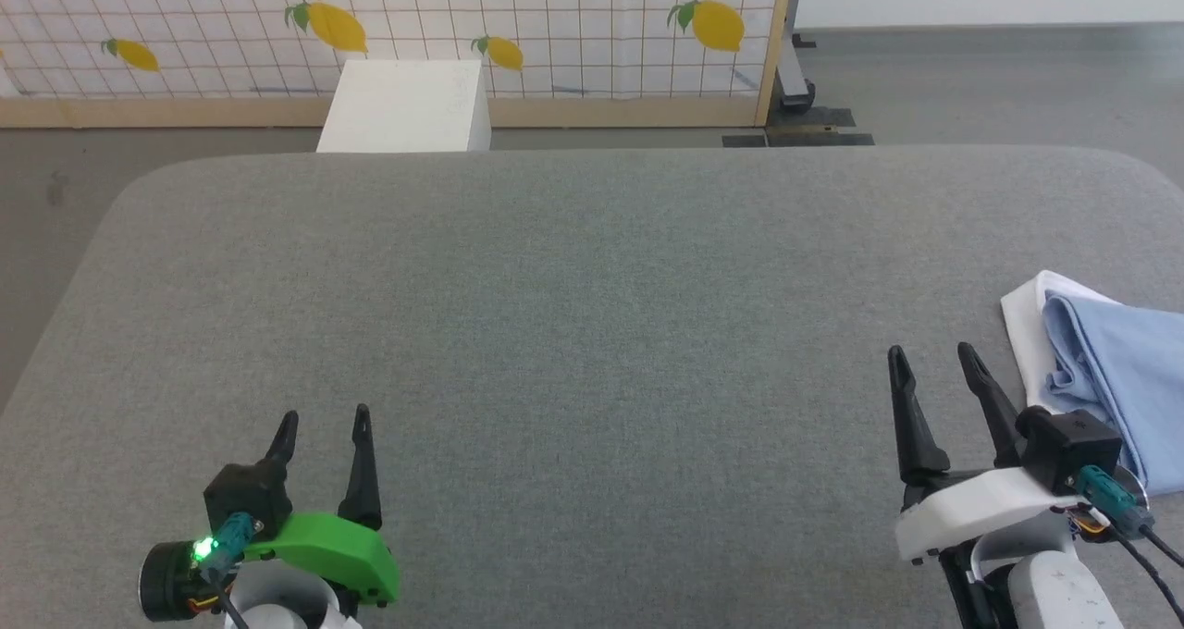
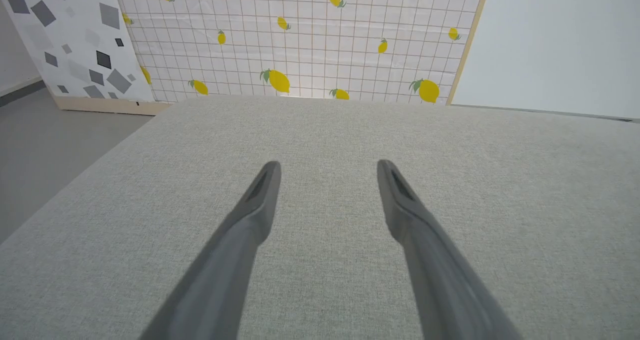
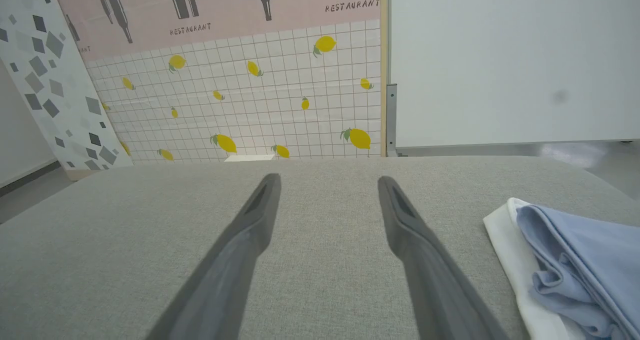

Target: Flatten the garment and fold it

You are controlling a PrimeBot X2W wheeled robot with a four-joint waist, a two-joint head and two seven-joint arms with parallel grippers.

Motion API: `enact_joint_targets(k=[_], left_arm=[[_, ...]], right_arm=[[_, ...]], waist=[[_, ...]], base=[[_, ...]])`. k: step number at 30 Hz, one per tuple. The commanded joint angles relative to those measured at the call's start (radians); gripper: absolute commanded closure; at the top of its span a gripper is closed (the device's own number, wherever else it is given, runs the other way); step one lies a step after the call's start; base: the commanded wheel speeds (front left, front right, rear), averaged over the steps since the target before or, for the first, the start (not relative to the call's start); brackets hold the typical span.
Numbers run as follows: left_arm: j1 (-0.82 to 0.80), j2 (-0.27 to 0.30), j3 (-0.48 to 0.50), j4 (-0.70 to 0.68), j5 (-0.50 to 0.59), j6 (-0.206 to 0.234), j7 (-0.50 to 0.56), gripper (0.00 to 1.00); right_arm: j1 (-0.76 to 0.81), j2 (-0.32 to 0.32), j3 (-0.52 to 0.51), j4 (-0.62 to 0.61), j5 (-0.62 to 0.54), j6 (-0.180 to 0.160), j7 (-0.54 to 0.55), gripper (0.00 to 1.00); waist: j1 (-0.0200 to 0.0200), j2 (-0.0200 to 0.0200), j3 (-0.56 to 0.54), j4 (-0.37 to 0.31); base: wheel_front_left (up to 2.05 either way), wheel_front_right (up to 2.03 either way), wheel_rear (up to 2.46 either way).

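**Left gripper (image 1: 325, 413) and right gripper (image 1: 930, 350) spread wide, shirt (image 1: 1115, 370) off to the side**

Both grippers hover low over the grey table (image 1: 592, 268), fingers splayed, nothing between them. The shirt, light blue with white at its near edge, lies bunched on the table just beside the right gripper's outer side, clear of its fingertips. It lies well apart from the left gripper, beyond the right one.

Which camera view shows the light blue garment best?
The right wrist view: the garment lies close and large, its bunched folds and white edge clear. The head view catches it small at the right edge, cut off beside the right pincer. The left wrist view faces the grey surface.
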Motion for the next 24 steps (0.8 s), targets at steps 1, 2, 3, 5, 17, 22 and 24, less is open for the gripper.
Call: enact_joint_targets(k=[1, 2, 3, 5, 17, 22, 24], left_arm=[[-0.02, 0.008, -0.001, 0.005, 0.007, 0.003, 0.001, 0.0], [-0.022, 0.006, -0.002, 0.008, 0.004, 0.002, 0.003, 0.0], [-0.025, 0.006, -0.002, 0.009, 0.003, 0.003, 0.002, 0.0], [-0.028, 0.001, 0.0, 0.011, -0.005, 0.001, -0.002, 0.0], [-0.037, -0.006, 0.007, 0.024, -0.025, 0.001, -0.023, 0.0], [-0.044, -0.004, 0.01, 0.036, -0.032, -0.003, -0.029, 0.0], [-0.046, -0.003, 0.01, 0.04, -0.033, -0.004, -0.031, 0.0]], right_arm=[[0.009, 0.001, 0.001, -0.007, -0.007, -0.002, 0.003, 0.0], [0.009, 0.001, 0.001, -0.008, -0.006, -0.002, 0.004, 0.0], [0.009, 0.001, 0.001, -0.011, -0.005, -0.002, 0.005, 0.0], [0.009, 0.001, 0.001, -0.012, -0.004, -0.002, 0.006, 0.0], [0.013, 0.001, -0.002, -0.015, 0.001, -0.002, 0.017, 0.0], [0.014, 0.001, -0.002, -0.014, 0.002, -0.002, 0.019, 0.0], [0.015, 0.001, -0.002, -0.014, 0.002, -0.002, 0.019, 0.0]], waist=[[0.0001, 0.0, 0.007, -0.002], [0.0001, 0.0, 0.009, -0.003], [0.0001, 0.0, 0.013, -0.003], [0.0001, 0.0, 0.016, -0.003], [0.0001, 0.0, 0.019, -0.004], [0.0001, 0.0, 0.021, -0.003], [0.0001, 0.0, 0.021, -0.002]], base=[[0.0, 0.0, 0.0], [0.0, 0.0, 0.0], [0.0, 0.0, 0.0], [0.0, 0.0, 0.0], [0.0, 0.0, 0.0], [0.0, 0.0, 0.0], [0.0, 0.0, 0.0]])
